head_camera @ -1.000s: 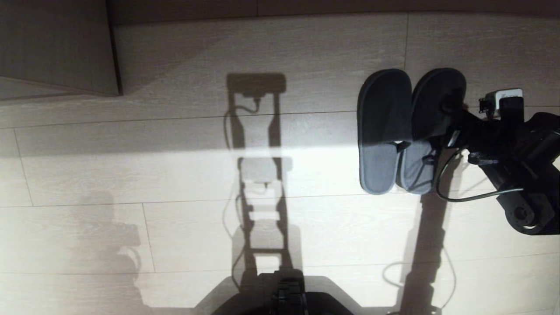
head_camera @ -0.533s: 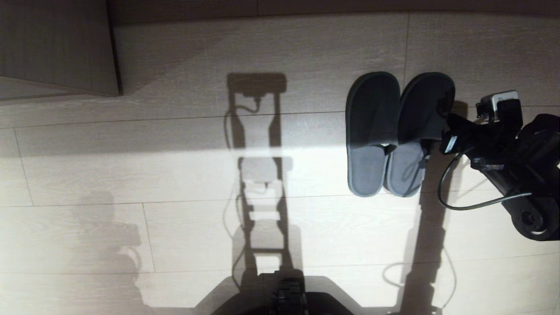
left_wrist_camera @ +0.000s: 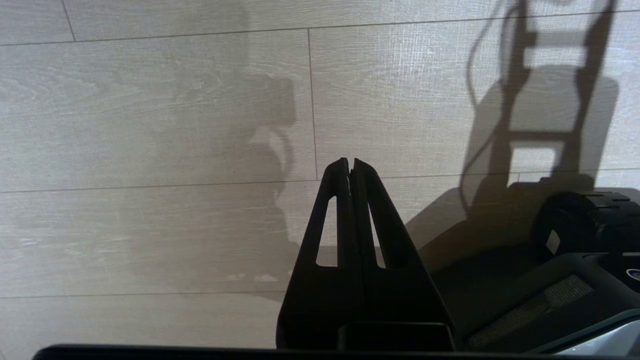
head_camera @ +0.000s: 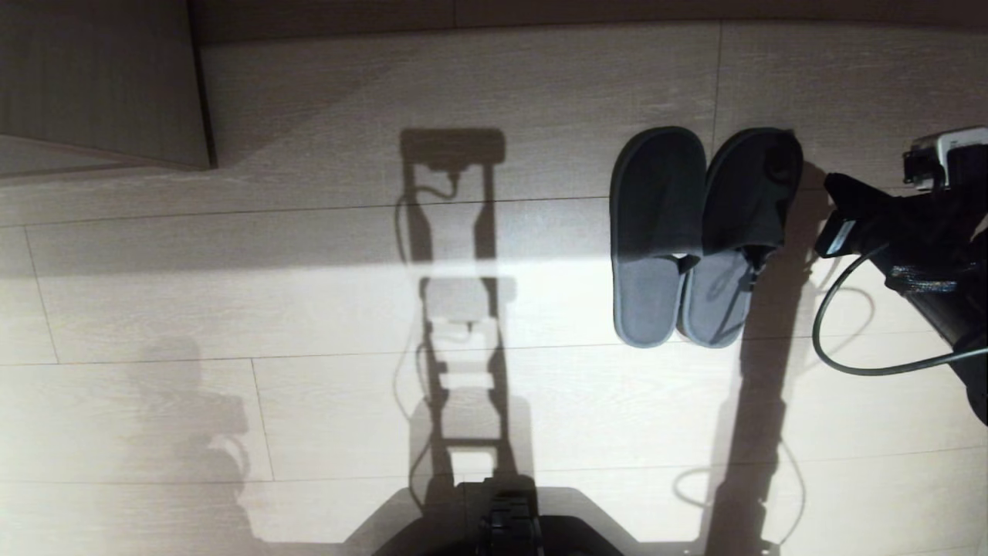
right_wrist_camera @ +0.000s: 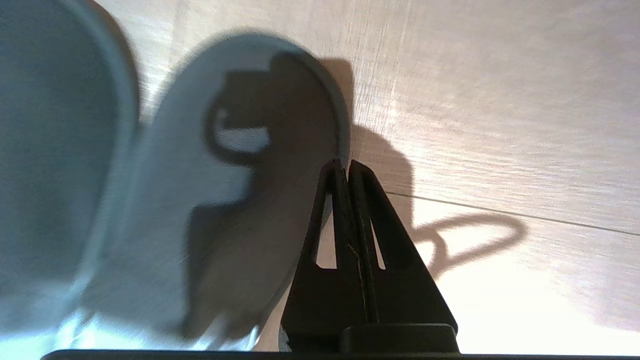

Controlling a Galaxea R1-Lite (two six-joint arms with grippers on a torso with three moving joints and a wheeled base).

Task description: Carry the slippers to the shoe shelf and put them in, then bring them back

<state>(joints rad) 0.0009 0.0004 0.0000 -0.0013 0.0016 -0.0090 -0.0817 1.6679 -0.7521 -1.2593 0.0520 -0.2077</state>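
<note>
Slippers (head_camera: 698, 235) lie paired on the floor (head_camera: 309, 401), untouched by my right end effector (head_camera: 832, 189) — pressed together, empty, just beside them — so I judge either nothing's begun or everything's finished.

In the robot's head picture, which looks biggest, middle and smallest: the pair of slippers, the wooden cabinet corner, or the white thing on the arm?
1. Wooden cabinet corner, partly cut off by the picture's edge.
2. Pair of slippers, side by side on the floor.
3. White thing on the right arm, though it sits nearer the camera.
</note>
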